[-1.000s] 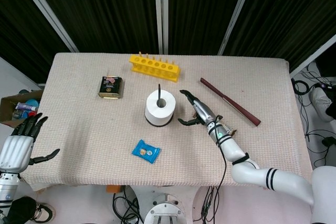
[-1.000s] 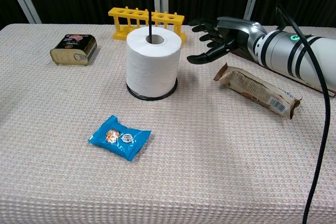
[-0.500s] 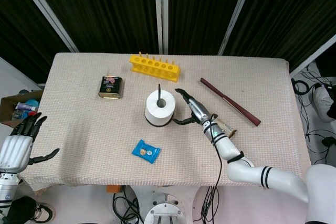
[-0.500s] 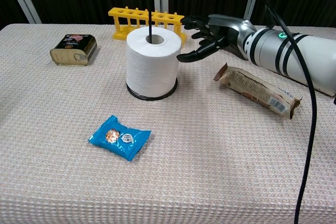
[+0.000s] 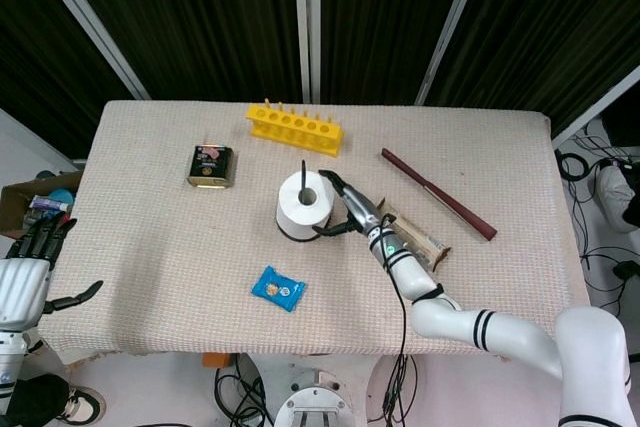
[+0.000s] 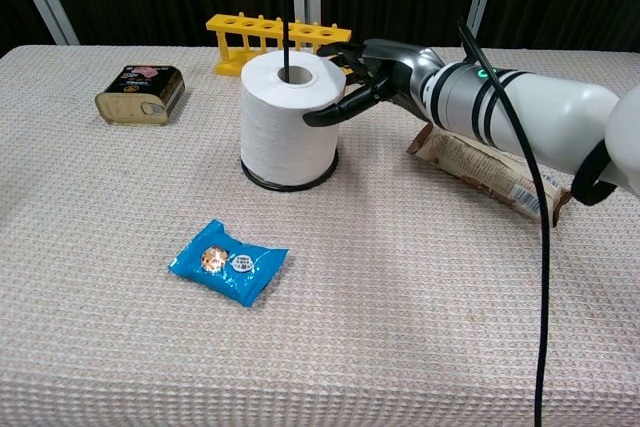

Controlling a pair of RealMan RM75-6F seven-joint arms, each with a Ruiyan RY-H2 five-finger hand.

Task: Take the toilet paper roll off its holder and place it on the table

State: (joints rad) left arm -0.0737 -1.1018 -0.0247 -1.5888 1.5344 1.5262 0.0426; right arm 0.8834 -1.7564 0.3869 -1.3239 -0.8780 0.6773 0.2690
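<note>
The white toilet paper roll (image 5: 303, 205) (image 6: 290, 117) stands upright on its holder, a black base ring (image 6: 290, 183) with a thin black rod (image 6: 283, 42) rising through the core. My right hand (image 5: 345, 209) (image 6: 365, 72) reaches in from the right with fingers spread around the roll's upper right side. Its thumb tip touches the paper at the front and the other fingers lie behind the top edge. My left hand (image 5: 25, 272) hangs open beyond the table's left edge, seen only in the head view.
A yellow tube rack (image 5: 295, 129) (image 6: 278, 39) stands behind the roll. A tin (image 5: 211, 165) (image 6: 140, 93) lies to the left, a blue snack packet (image 5: 278, 288) (image 6: 228, 262) in front, and a wrapped bar (image 5: 415, 237) (image 6: 490, 175) under my right forearm. A dark red stick (image 5: 437, 193) lies far right.
My right hand has moved left from a gap beside the roll until its fingers reach around the roll's right side and the thumb touches it. The roll has not moved.
</note>
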